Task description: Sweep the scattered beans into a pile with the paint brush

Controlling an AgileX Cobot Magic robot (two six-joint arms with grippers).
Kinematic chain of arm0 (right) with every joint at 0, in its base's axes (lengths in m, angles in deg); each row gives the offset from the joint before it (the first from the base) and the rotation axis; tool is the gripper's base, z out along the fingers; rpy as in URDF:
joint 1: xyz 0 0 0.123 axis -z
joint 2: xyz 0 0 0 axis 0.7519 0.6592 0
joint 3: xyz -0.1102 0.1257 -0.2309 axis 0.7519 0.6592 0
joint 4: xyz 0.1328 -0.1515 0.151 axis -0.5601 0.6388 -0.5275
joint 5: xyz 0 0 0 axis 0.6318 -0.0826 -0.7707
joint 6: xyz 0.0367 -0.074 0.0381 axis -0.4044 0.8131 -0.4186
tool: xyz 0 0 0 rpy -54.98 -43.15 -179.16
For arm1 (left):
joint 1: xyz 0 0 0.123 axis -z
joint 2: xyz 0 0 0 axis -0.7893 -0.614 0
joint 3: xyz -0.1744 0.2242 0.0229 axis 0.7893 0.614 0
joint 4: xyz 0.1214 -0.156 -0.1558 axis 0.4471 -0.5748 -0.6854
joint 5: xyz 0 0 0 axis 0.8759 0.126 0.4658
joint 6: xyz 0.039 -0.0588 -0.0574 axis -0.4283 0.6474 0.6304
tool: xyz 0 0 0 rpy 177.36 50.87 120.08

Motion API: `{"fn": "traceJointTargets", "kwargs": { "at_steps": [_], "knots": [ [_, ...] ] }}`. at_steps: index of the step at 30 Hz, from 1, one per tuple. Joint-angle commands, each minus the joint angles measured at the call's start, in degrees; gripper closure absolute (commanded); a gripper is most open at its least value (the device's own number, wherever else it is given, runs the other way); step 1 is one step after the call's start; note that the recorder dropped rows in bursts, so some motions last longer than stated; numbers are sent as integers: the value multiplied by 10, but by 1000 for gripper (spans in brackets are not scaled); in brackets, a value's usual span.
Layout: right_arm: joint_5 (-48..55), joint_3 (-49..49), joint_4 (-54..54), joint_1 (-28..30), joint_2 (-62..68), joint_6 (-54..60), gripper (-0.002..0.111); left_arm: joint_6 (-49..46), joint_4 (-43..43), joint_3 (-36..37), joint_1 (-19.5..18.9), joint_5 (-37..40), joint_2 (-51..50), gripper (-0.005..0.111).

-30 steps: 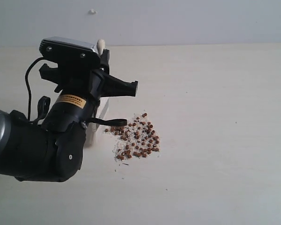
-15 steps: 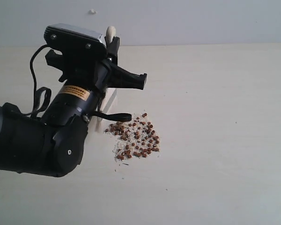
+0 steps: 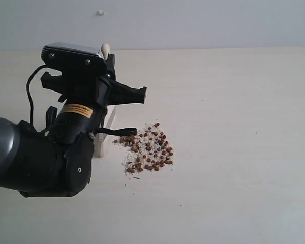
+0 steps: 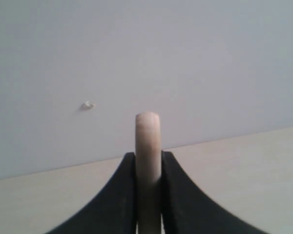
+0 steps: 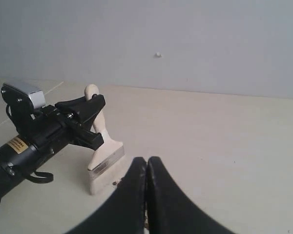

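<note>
Gripping the brush (image 5: pixel 106 150) by its pale handle, the left gripper (image 4: pixel 148 158) has its two black fingers (image 4: pixel 122 195) clamped on either side of the wood, with the rounded handle end poking out above them. The brush stands tilted, handle up and white bristles down at the table (image 3: pixel 234 127); they appear to touch the surface, though the arm hides part of the brush in the exterior view.

The beans (image 3: pixel 148 147) lie on the table just right of the bristles in the exterior view, bunched into one loose cluster (a few strays sit along its edges). Whitish crumbs (image 3: pixel 128 161) are mixed among them, thickest on the side nearest the brush.

The right gripper (image 5: pixel 146 165) is off to one side, above the table and apart from the brush. Its fingertips are pressed together with nothing between them.

A plain grey wall (image 3: pixel 193 23) stands behind the table.
</note>
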Motion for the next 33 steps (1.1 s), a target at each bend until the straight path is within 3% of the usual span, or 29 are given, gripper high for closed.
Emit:
{"fn": "traceJointTargets", "kwargs": {
  "at_steps": [1, 9, 25, 33],
  "knots": [
    [-5, 2, 1, -1, -1, 1, 108, 37, -6, 2, -2, 5, -20, 107],
    [-5, 2, 1, -1, -1, 1, 108, 82, 47, -10, 0, 5, -23, 107],
    [-5, 2, 1, -1, -1, 1, 108, 186, 76, -10, 0, 5, -26, 107],
    [-5, 2, 1, -1, -1, 1, 108, 191, 76, -10, 0, 5, -26, 107]
  ]
}}
